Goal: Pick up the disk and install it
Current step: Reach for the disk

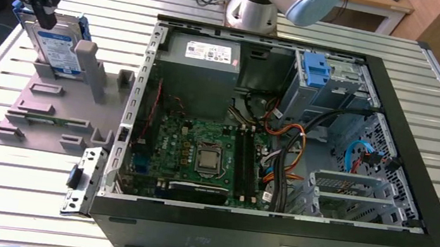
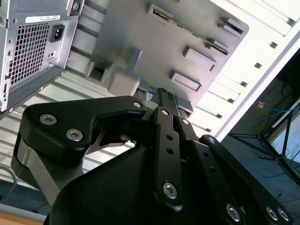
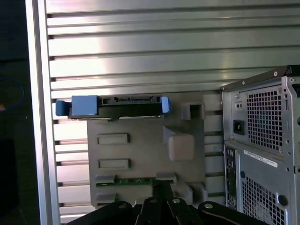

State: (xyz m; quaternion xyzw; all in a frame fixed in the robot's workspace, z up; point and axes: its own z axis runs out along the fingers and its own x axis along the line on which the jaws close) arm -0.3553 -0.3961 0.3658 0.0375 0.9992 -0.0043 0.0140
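Note:
The disk [image 1: 58, 50] stands upright on its edge in the grey plastic stand [image 1: 42, 113], at the exterior view's left, beside the open computer case [image 1: 287, 132]. It is silver with a white-and-blue label and a blue bracket. In the first wrist view the disk [image 3: 117, 106] shows edge-on at the far end of the stand [image 3: 140, 154]. My gripper [image 1: 43, 14] hangs just above the disk's top corner. Its fingers [image 2: 165, 101] lie together, shut on nothing, and the gripper [image 3: 163, 190] stays apart from the disk.
The case lies open on the slatted metal table [image 1: 430, 81], with a blue drive bay [image 1: 316, 69], motherboard [image 1: 199, 153] and loose cables inside. A green memory stick [image 3: 133, 180] sits in the stand. A tall grey post [image 1: 85, 58] rises next to the disk. The table edge [image 3: 40, 117] runs close by.

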